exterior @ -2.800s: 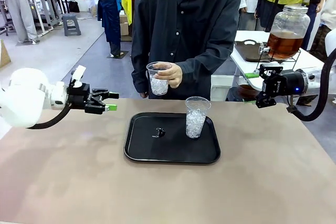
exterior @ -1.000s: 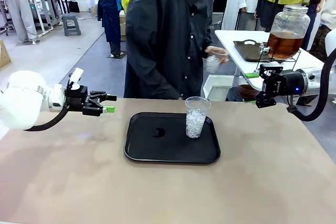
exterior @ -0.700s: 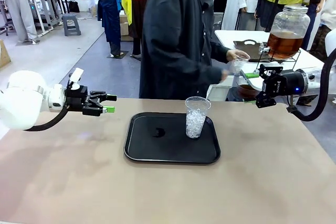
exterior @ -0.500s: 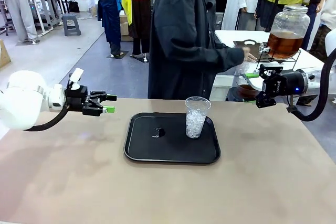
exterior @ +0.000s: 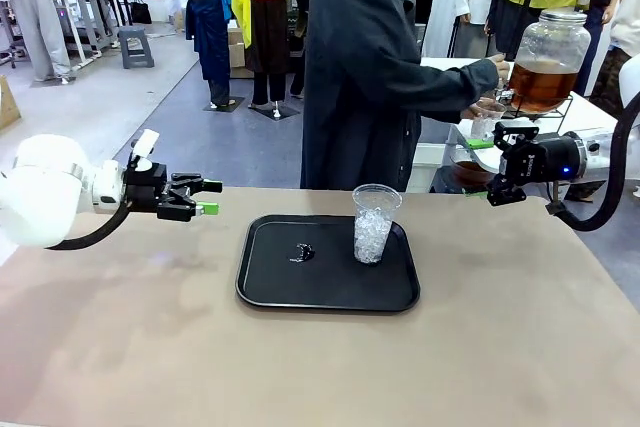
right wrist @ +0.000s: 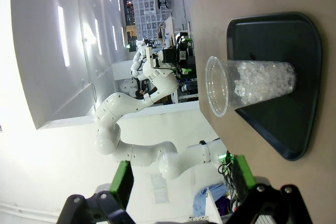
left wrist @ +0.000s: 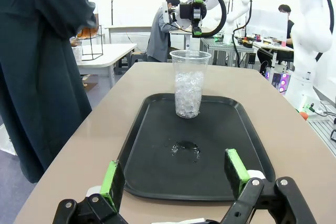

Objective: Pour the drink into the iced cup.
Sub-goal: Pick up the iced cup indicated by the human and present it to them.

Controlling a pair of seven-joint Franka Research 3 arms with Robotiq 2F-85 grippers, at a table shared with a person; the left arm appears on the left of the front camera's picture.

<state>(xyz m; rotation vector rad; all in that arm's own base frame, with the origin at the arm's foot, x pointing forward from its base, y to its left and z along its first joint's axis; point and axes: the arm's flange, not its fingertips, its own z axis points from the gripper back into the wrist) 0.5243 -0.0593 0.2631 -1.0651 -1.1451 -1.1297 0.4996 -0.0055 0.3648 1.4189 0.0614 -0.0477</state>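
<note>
An iced cup [exterior: 375,224], clear plastic and mostly full of ice, stands upright on the black tray [exterior: 327,292]. The person, turned to the side, holds a second clear cup [exterior: 487,117] under the tap of a glass jar of amber drink [exterior: 540,85] on the side table. My left gripper [exterior: 211,197] hovers open, left of the tray and level with the cup; its own view has the iced cup [left wrist: 189,83] straight ahead between its green pads [left wrist: 112,178]. My right gripper [exterior: 497,163] hangs open above the right part of the table, with the iced cup [right wrist: 252,85] in its view.
A small wet spot [exterior: 303,252] lies on the tray left of the cup. The white side table [exterior: 580,122] with the jar's wire stand sits behind my right arm. The person [exterior: 380,67] stands at the far edge. Brown tabletop [exterior: 300,367] spreads in front of the tray.
The person turned right with the second cup and carried it from over the tray to the jar's tap. My left gripper drew slightly left. The right arm stayed put.
</note>
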